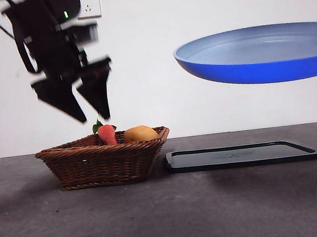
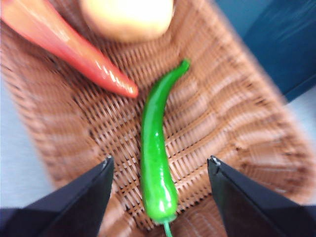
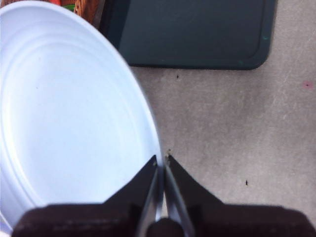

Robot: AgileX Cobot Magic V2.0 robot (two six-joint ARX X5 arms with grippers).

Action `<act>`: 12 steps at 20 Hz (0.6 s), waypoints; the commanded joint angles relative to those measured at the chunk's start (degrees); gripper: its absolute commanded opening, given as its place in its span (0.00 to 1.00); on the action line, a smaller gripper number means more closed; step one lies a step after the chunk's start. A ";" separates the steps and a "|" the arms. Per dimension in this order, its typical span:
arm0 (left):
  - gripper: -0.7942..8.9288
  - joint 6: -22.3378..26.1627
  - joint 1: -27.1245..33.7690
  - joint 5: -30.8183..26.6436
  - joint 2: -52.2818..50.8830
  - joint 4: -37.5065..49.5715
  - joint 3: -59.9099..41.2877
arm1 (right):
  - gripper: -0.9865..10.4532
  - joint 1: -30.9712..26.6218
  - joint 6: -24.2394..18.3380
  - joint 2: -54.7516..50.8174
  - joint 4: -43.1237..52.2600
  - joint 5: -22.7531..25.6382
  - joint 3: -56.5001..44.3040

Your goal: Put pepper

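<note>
In the left wrist view the glossy green pepper lies on the floor of the wicker basket, beside an orange-red carrot and a yellow-orange round fruit. My left gripper is open, above the basket, with one jaw on each side of the pepper. In the front view it hangs over the basket, blurred; the pepper is hidden behind the basket wall. My right gripper is shut on the rim of a blue plate, held in the air.
A dark flat tray lies on the grey table right of the basket, under the raised plate; it also shows in the right wrist view. The carrot and the fruit stick up over the basket rim.
</note>
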 commanded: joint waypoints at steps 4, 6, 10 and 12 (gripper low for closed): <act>0.42 1.60 -0.48 -1.66 6.40 2.82 1.16 | 0.09 0.09 0.74 0.22 0.46 -0.24 1.27; 0.42 1.60 -0.48 -1.57 7.87 3.58 1.16 | 0.09 0.09 0.74 0.22 0.44 -0.24 1.27; 0.42 1.75 -0.90 -1.57 9.49 5.20 1.16 | 0.09 0.09 0.63 0.22 0.46 -0.24 1.27; 0.42 1.75 -1.14 -1.57 10.49 5.31 1.16 | 0.09 0.09 0.63 0.22 0.46 -0.24 1.27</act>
